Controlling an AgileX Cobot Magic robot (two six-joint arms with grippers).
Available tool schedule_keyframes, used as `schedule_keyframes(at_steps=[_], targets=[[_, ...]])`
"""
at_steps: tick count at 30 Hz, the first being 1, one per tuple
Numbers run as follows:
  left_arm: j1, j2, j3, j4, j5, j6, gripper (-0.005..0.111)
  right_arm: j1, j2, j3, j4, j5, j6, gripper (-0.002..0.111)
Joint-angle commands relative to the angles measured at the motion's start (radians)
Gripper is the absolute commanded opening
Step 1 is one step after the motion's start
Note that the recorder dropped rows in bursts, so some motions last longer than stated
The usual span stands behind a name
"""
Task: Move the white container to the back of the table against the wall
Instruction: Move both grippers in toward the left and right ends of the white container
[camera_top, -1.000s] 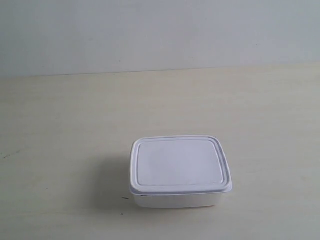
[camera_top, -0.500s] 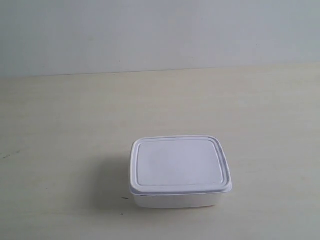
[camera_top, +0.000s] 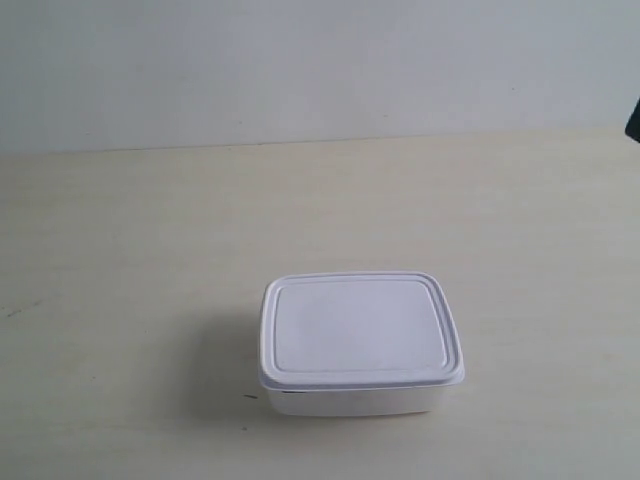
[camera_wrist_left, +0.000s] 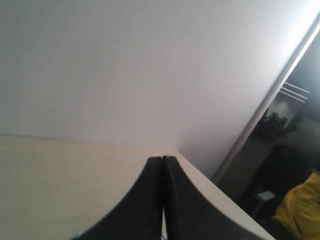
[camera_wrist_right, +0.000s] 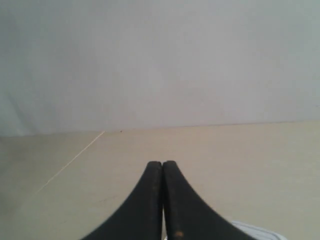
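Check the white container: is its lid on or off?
On. The lid covers the whole top of the white container, which stands upright on the table.

I see the white container (camera_top: 360, 340) sitting flat and closed on the pale wood-grain table (camera_top: 130, 250), toward its near side. It lies well apart from the plain wall (camera_top: 300, 70).

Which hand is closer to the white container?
Right, probably. The right hand is well away from the white container, whose rim edges into its wrist view. The left hand looks past a table corner, container barely in view.

Soft, even light; blurry wrist views
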Motion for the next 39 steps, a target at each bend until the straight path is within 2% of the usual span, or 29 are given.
schedule_keyframes(at_steps=[1, 3, 5, 8, 10, 16, 24, 30, 33, 39], targets=[[-0.003, 0.137, -0.026, 0.069, -0.059, -0.052, 0.0, -0.005, 0.145, -0.041, -0.007, -0.064, 0.004, 0.0], [-0.017, 0.211, -0.028, 0.074, -0.073, -0.055, 0.0, -0.005, 0.231, -0.048, -0.007, -0.084, 0.004, 0.0], [-0.067, 0.287, -0.028, 0.076, -0.082, -0.055, 0.0, 0.026, 0.315, -0.048, -0.007, -0.092, 0.004, 0.0], [-0.191, 0.407, -0.032, 0.076, -0.058, -0.028, 0.0, 0.127, 0.423, -0.048, -0.007, -0.096, -0.025, 0.0], [-0.272, 0.47, -0.032, 0.076, 0.01, 0.003, 0.0, 0.185, 0.456, -0.048, -0.007, -0.077, -0.053, 0.0], [-0.443, 0.571, -0.037, 0.076, 0.158, 0.018, 0.0, 0.272, 0.488, -0.032, -0.007, 0.007, -0.077, 0.0], [-0.622, 0.69, -0.113, 0.079, 0.335, 0.019, 0.0, 0.397, 0.561, 0.03, -0.007, 0.148, -0.097, 0.0], [-0.775, 0.856, -0.215, 0.079, 0.5, 0.019, 0.0, 0.538, 0.655, 0.067, -0.007, 0.3, -0.097, 0.0], [-0.822, 0.951, -0.246, 0.08, 0.512, 0.02, 0.0, 0.605, 0.708, 0.067, -0.007, 0.342, -0.107, 0.0], [-0.822, 1.087, -0.308, 0.128, 0.522, 0.02, 0.0, 0.632, 0.827, 0.067, -0.007, 0.407, -0.173, 0.0]])
